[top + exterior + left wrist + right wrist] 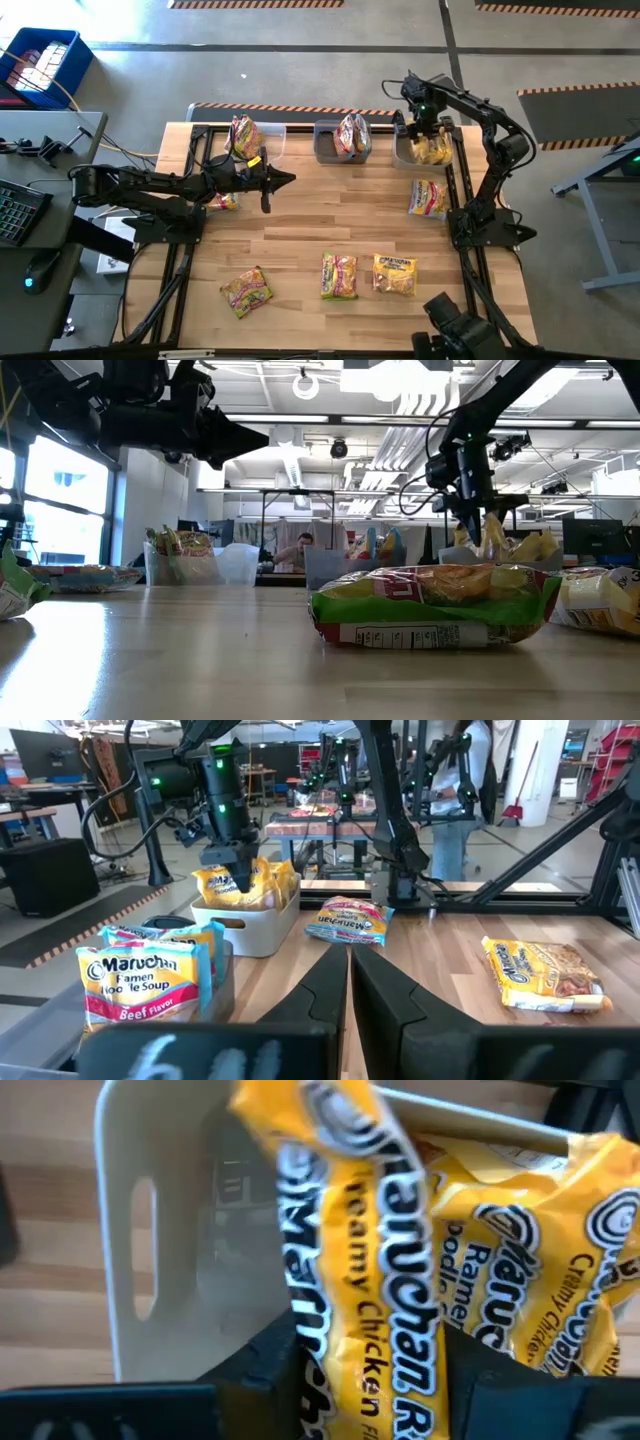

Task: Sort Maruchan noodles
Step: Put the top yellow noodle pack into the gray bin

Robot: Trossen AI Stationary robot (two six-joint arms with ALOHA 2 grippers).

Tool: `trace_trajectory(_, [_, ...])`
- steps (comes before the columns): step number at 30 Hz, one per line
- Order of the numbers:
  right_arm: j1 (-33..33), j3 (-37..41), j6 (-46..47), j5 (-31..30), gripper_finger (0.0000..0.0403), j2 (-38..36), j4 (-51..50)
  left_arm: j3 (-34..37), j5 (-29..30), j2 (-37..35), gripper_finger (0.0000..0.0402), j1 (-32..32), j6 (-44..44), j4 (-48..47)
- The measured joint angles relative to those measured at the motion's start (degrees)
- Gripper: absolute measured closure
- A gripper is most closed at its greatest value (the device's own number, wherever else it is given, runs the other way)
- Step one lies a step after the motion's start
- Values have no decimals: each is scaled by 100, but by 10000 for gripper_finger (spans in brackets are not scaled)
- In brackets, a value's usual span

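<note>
Maruchan packets stand in three bins along the far edge: the left bin (270, 135), middle bin (325, 145) and right bin (402, 155). Loose packets lie flat on the table: a pink one (428, 198), a yellow one (394, 273), a green one (339, 275), a green-red one (245, 290), and one partly under the left arm (224, 201). My right gripper (425, 132) hangs over the right bin, shut on a yellow Creamy Chicken packet (350, 1280). My left gripper (288, 180) is shut, pointing right above the bare table in front of the left bin. My right gripper pinches the yellow Creamy Chicken packet (365, 1350) between its two fingers (270, 1370), coming from above and pointing down. The packet hangs below the fingers on edge, down among the other yellow packets (540, 1280) in the white right bin (150, 1260).
The arms' dark mounting frames run along the left side (185, 250) and right side (465, 260) of the table. Bare wood lies between the bins and the loose packets in the table's middle. A person (300, 550) sits in the room beyond the far edge.
</note>
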State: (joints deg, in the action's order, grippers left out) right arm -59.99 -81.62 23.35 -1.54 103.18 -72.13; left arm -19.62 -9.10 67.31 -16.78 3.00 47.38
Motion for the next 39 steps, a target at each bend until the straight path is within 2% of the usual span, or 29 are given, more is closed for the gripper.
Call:
trace_trajectory(10, [-13,0,57,37,322,0,-7,0,-1,0,392,0,-89,-1])
trace_trajectory(22, [173,0,547,-464,322,0,118,0,0,0,392,0,-87,-75])
trace_trajectory(26, [171,0,643,-562,306,0,111,0,0,0,392,0,-87,-73])
trace_trajectory(35, [162,0,633,-826,239,0,99,0,0,0,392,-1,-87,-73])
trace_trajectory(39, [174,0,632,-828,228,0,96,0,0,0,392,-2,-87,-73])
